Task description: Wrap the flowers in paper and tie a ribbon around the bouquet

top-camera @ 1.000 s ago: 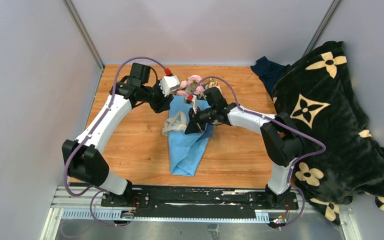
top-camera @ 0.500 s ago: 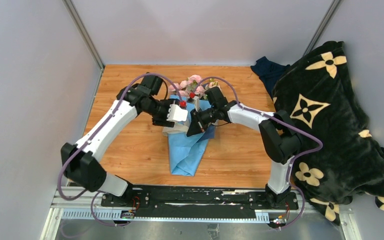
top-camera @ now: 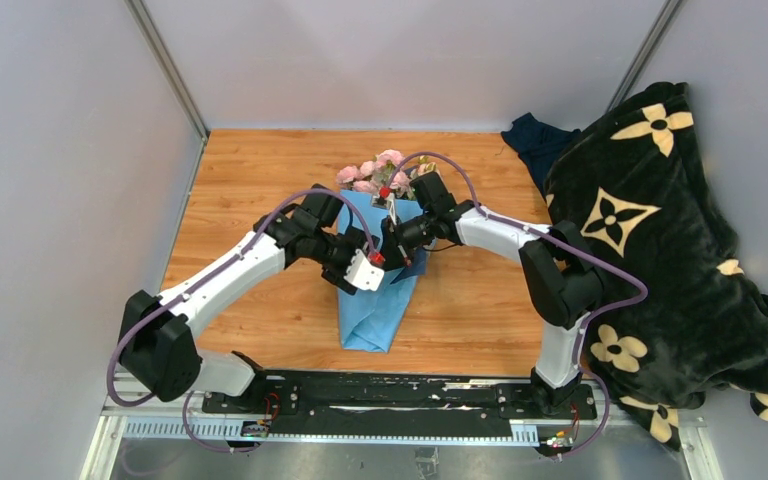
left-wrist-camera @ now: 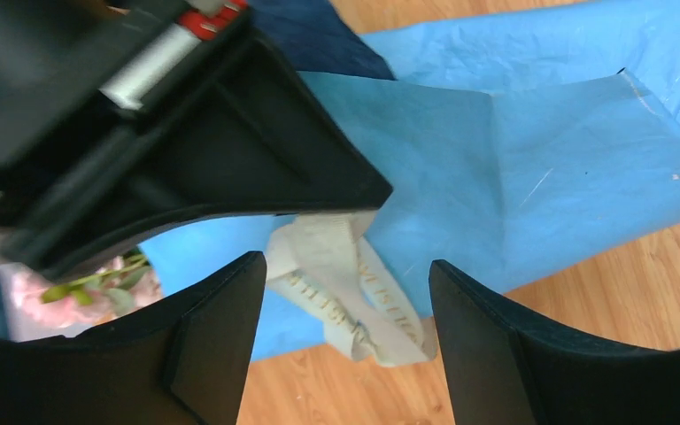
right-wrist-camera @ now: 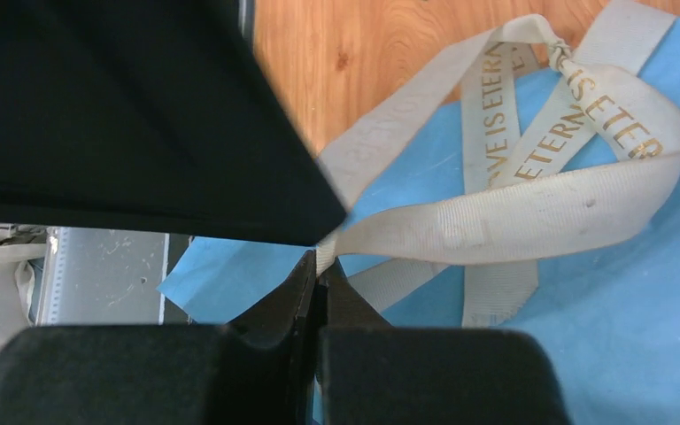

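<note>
The bouquet lies on the wooden table: pink flowers (top-camera: 370, 170) stick out of the far end of a light blue paper (top-camera: 370, 310) cone. A cream ribbon (right-wrist-camera: 531, 177) with gold lettering loops over the paper's middle. My right gripper (right-wrist-camera: 320, 261) is shut on a strand of the ribbon, above the cone (top-camera: 397, 243). My left gripper (left-wrist-camera: 347, 266) is open, and a bunched fold of ribbon (left-wrist-camera: 367, 297) lies on the paper between its fingers (left-wrist-camera: 217, 341), untouched. From above, the left gripper (top-camera: 370, 265) hangs over the cone's left side, close to the right gripper.
A black blanket (top-camera: 660, 230) with cream flower shapes is heaped along the right side. A dark navy cloth (top-camera: 535, 140) lies at the back right. Grey walls close in the back and left. The arms' mounting rail (top-camera: 390, 395) runs along the near edge.
My left arm swung from beside the flowers toward the near side, down to the ribbon at the cone's middle, its jaws widening. The right gripper held its place, still pinching the ribbon.
</note>
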Tool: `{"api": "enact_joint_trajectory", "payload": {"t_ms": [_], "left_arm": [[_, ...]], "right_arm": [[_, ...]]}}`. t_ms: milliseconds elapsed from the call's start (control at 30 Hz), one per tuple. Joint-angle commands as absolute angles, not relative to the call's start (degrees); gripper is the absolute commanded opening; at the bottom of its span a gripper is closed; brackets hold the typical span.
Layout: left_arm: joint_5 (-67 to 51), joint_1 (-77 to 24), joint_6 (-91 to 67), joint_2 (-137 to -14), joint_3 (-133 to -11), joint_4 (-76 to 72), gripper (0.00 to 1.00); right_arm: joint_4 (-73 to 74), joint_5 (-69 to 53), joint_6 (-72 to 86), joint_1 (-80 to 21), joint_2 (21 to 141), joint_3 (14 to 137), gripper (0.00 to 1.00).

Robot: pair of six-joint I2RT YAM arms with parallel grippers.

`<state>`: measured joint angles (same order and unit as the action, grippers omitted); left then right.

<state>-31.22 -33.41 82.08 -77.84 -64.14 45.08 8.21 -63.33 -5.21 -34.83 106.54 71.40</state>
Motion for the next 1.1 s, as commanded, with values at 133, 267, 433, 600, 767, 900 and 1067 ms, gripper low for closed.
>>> {"api": "enact_joint_trajectory", "payload": {"t_ms": [133,267,433,600,767,900,1067], "left_arm": [[-32.6,-33.4,77.6,-77.6,-51.6,17.1,0.75],[-32.3,-33.3,74.5,-80.5,-51.0,13.5,0.71],[-33.4,-33.3,79.0,-81.4,-50.0,14.9,0.22],[-33.6,-33.1,77.4,-81.4,-51.1,17.1,0.0],[-31.5,-32.8,65.7,-81.3,-54.7,20.8,0.0],[-30.8,-32.3,52.8,-81.6,-58.7,26.0,0.0],[-30.3,-32.2,37.9,-80.7,-61.4,28.1,0.0]], "right_arm": [[8.1,-67.6,-7.5,-34.3,104.8,70.1,0.02],[10.7,-66.9,-9.0,-34.2,104.3,70.3,0.03],[13.8,-66.5,-11.4,-34.1,103.8,70.9,0.07],[16.3,-66.3,-12.7,-33.2,104.2,72.5,0.12],[18.0,-64.8,-12.3,-29.6,102.0,71.4,0.42],[18.2,-60.2,-11.4,-26.4,96.0,68.3,0.58],[13.8,-47.6,-10.0,-28.6,86.5,61.9,0.54]]}}
